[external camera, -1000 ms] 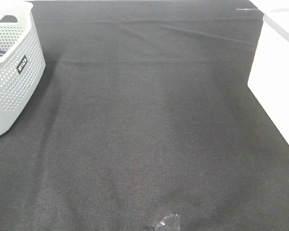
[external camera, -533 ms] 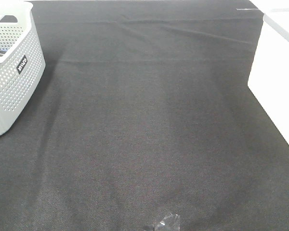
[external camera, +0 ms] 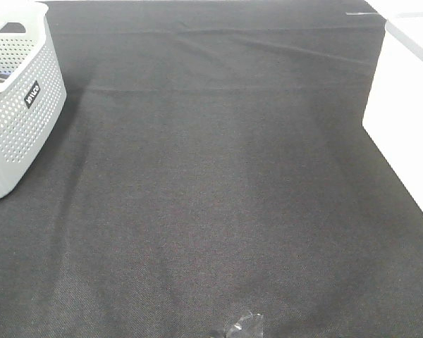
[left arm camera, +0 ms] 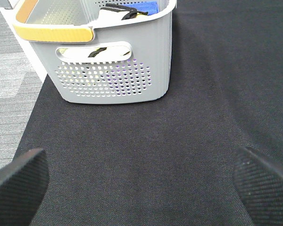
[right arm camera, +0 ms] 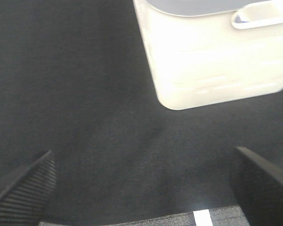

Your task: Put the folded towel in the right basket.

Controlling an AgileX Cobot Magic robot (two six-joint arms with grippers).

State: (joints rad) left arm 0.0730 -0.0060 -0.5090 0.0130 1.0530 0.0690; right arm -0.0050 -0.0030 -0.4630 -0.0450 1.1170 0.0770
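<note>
Nothing has shifted over the last second: both the left tool (left arm camera: 141, 188) and right tool (right arm camera: 141, 188) remain spread and empty, and you see no towel near the right basket (right arm camera: 217, 52).

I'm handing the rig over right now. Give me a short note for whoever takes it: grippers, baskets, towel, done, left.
Left gripper: open, empty, facing the grey basket.
Right gripper: open, empty, facing the white basket.
Grey basket stands at the cloth's left edge with items inside; white basket at the right edge.
No folded towel identifiable in any view.
Done: nothing confirmed.
Left: find the towel, put it in the white basket.
</note>
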